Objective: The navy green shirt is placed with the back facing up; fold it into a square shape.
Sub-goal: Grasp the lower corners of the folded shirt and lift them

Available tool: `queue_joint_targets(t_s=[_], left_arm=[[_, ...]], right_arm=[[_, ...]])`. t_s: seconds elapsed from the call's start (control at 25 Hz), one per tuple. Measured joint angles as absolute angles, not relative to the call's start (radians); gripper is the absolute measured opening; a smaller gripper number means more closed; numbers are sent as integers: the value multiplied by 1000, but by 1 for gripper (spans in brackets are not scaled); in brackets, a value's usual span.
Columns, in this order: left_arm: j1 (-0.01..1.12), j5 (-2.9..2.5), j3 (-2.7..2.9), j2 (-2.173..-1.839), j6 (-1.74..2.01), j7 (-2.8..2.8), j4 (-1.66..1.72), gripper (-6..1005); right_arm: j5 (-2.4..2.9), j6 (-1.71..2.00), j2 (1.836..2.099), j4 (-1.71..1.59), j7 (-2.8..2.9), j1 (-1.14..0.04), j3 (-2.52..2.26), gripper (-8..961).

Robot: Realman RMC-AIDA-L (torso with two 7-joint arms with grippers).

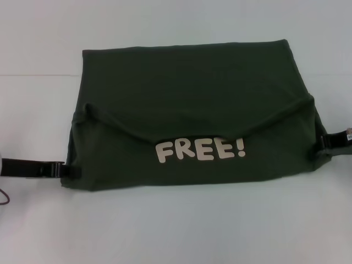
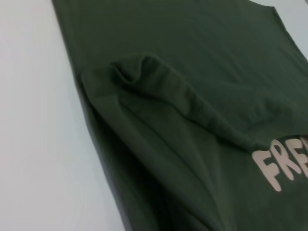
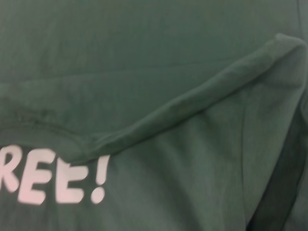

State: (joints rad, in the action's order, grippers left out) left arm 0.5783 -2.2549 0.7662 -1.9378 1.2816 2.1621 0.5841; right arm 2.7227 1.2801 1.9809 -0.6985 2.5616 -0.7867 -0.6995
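The navy green shirt [image 1: 192,104] lies folded into a wide block on the white table, much larger than the grippers. A white "FREE!" print [image 1: 199,149] shows on the near layer. A sagging hem [image 2: 192,108] [image 3: 192,103] drapes in a shallow V just above the letters. My left gripper [image 1: 70,170] is at the shirt's near left edge, its black tip over the fabric. At the shirt's right edge sits my right gripper [image 1: 323,144], touching the cloth. The right wrist view is filled with green fabric [image 3: 144,48], and the left one also shows bare white table.
The white table [image 1: 176,231] surrounds the shirt, with bare surface in front and to the left [image 2: 33,120]. A dark cable loop [image 1: 4,197] shows at the far left edge, beside the left arm.
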Motion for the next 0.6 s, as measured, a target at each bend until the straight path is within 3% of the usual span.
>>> queue_joint_targets(t_s=[0.4, 0.6], left_arm=[[606, -2436, 760, -1905, 1581, 2225, 628, 22], [614, -2464, 761, -1897, 1763, 2223, 632, 21]], right_arm=[[2733, 1682, 1966, -835, 2439, -722, -707, 53], [2745, 1806, 1980, -841, 2353, -680, -714, 53]])
